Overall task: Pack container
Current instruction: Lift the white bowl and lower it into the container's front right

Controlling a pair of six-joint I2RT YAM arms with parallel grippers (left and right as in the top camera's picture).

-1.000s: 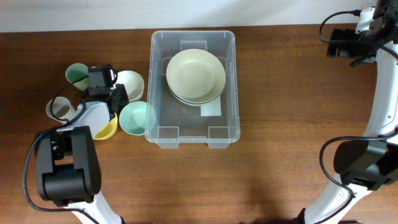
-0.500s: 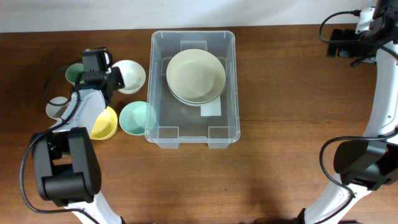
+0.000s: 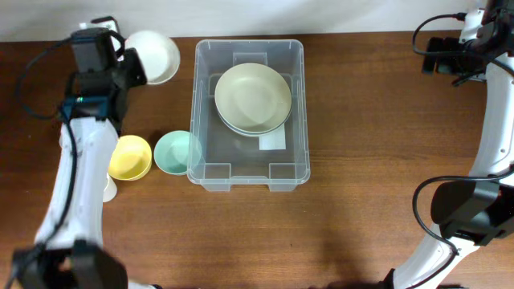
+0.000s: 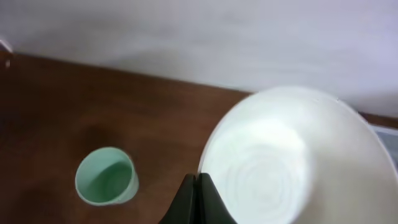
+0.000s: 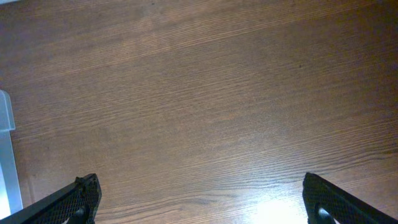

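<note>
Dark brown wood-grain tabletop (image 3: 369, 136), plain white wall (image 4: 217, 37) behind far edge. Large clear rectangular plastic container (image 3: 249, 45) sits upright mid-tabletop, open side up, long axis near-to-far. Left fingers (image 4: 195, 194) pinched shut on rim of white round bowl (image 4: 292, 162), far-left. Right fingers (image 5: 202, 198) spread wide, empty.

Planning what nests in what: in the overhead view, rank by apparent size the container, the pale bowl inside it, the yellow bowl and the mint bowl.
1. container
2. pale bowl
3. mint bowl and yellow bowl: they look about alike, so not ranked.
</note>
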